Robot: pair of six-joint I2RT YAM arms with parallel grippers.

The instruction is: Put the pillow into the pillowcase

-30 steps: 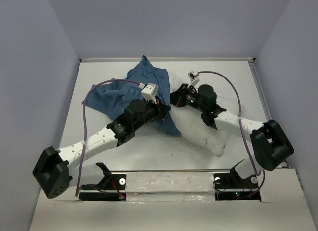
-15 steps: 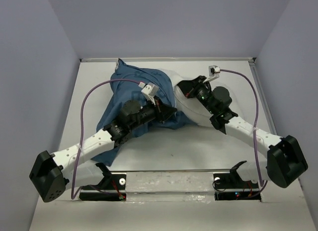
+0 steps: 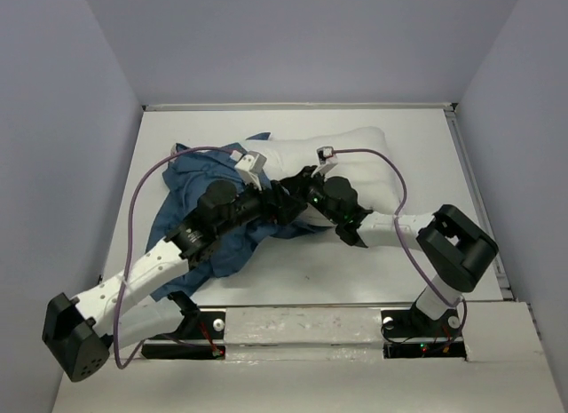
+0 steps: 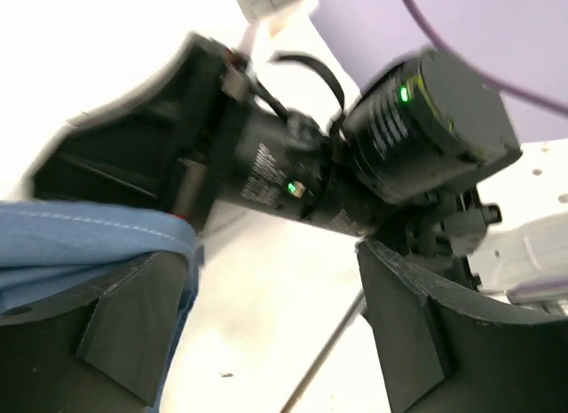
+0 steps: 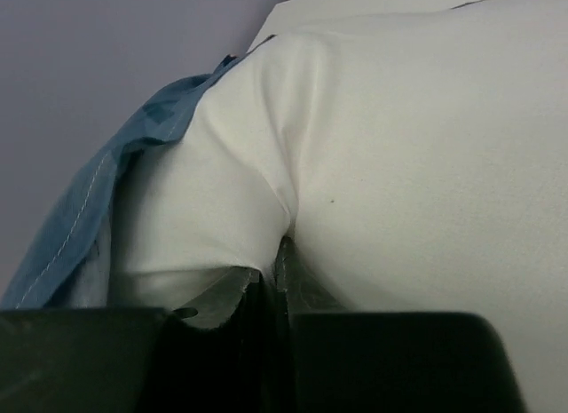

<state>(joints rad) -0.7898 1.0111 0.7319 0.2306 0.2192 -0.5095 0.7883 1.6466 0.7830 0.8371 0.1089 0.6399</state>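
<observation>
The white pillow lies across the back middle of the table. At its left end the blue pillowcase is bunched and trails toward the near left. My two grippers meet at the pillow's near left edge. The left gripper stands wide open over bare table, and a hem of the pillowcase rests on its left finger. The right gripper is shut on a fold of the pillow, with the pillowcase just beyond on the left.
The right arm's wrist fills the space just ahead of my left jaws. Purple cables loop above both arms. The right arm's elbow is folded near the table's right side. Walls close in the back and sides.
The left gripper has opened and let go of the pillowcase. The pillow has swung toward the back, the pillowcase has slid to the near left, and the right arm has folded in leftward.
</observation>
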